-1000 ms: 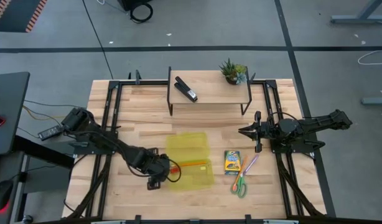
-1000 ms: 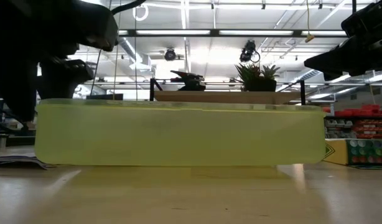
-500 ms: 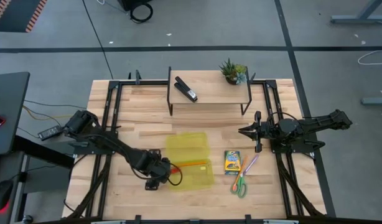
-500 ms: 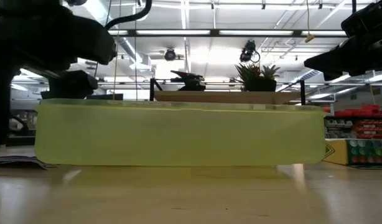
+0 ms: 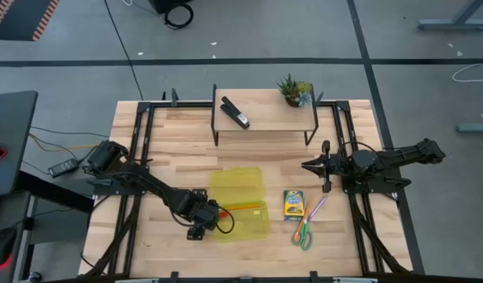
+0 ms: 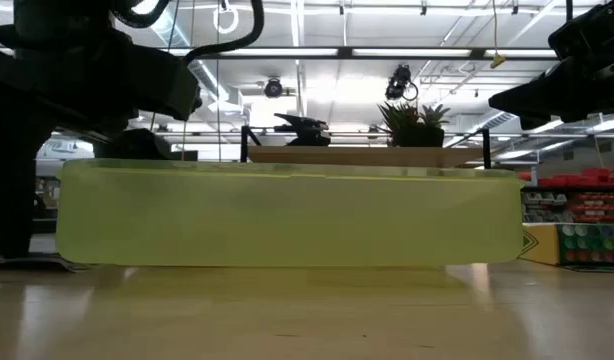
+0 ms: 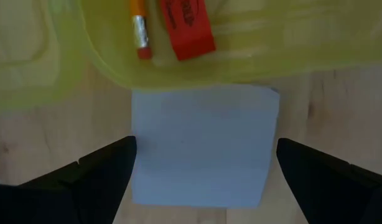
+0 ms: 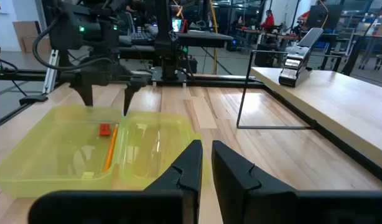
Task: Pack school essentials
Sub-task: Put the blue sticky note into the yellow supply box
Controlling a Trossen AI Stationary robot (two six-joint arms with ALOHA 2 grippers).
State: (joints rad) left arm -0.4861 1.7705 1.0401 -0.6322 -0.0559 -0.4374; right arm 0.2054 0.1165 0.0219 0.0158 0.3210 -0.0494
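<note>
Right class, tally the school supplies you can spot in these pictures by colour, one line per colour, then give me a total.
Orange: 2, the orange pencil in the yellow case and another by the scissors
Red: 1, the red eraser beside it
Pale blue: 1, the notepad on the table outside the case
Yellow-green: 1, the crayon box
Green: 1, the scissors
Purple: 1, the pen
Total: 7

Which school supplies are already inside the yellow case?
Only one orange pencil and the red eraser lie inside the yellow case. The crayon box, scissors, other orange pencil and purple pen lie outside.
</note>
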